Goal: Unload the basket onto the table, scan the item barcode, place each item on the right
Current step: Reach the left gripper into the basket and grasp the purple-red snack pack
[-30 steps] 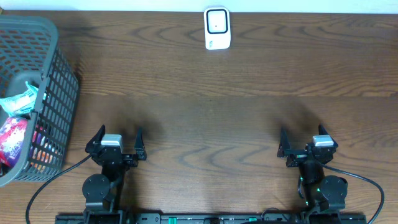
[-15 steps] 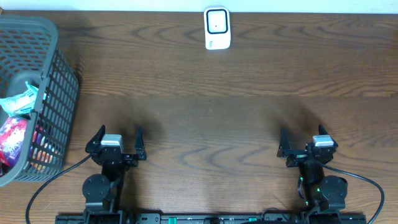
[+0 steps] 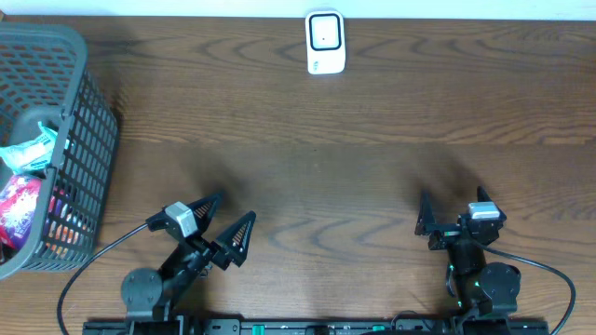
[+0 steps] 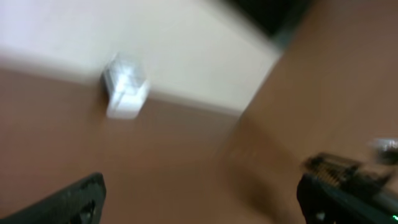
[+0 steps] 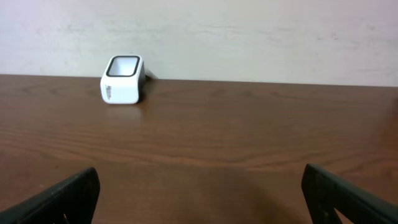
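The left gripper [image 3: 237, 206], wide open and empty, has just swung from 12 toward 2 o'clock, so work is only starting: the packets [image 3: 23, 186] lie in the basket [image 3: 93, 102] at 9 o'clock, the scanner [image 3: 325, 42] at 12, and the right gripper [image 3: 453, 200] idles agape, empty.

The table [image 3: 372, 112] is smooth dark wood with visible grain and a low sheen. Far ahead of the right gripper [image 3: 453, 201], the scanner [image 3: 325, 42] is smooth white plastic. Left of the left gripper [image 3: 233, 208], the matt grey plastic basket [image 3: 88, 149] holds shiny film packets [image 3: 19, 209].
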Robot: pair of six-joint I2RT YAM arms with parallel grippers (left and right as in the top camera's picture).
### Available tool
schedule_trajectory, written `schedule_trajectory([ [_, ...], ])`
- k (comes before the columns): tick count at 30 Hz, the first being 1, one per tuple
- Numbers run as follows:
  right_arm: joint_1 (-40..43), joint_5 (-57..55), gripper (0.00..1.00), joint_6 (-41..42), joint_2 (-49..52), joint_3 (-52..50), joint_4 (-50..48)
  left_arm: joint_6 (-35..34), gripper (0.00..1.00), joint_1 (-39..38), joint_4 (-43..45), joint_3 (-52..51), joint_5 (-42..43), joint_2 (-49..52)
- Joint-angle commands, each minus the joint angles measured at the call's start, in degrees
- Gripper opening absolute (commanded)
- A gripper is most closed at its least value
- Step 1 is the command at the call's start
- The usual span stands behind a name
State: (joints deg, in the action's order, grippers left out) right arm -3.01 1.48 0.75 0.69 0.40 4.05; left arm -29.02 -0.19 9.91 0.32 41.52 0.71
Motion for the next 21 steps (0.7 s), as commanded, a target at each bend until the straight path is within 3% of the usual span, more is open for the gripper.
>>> schedule_trajectory([
  [1,0.3,-0.3,0.99,-0.6,-0.3,-0.1,0.3,-6.9,0.98,-0.1,19.1,0.0,5.4,-0.4],
  [4,0.3,-0.3,0.99,-0.6,-0.3,-0.1,0.3,-8.3,0.98,-0.1,30.9,1.0,-0.3,-0.4],
  [10,0.3,-0.3,0.99,-0.6,-0.3,-0.1,0.3,-9.7,0.98,-0.1,31.6,4.9,-14.6,0.2],
  [21,0.3,-0.3,0.99,-0.6,-0.3,-0.1,0.3,-9.3,0.98,-0.1,31.3,15.5,-14.1,12.4],
])
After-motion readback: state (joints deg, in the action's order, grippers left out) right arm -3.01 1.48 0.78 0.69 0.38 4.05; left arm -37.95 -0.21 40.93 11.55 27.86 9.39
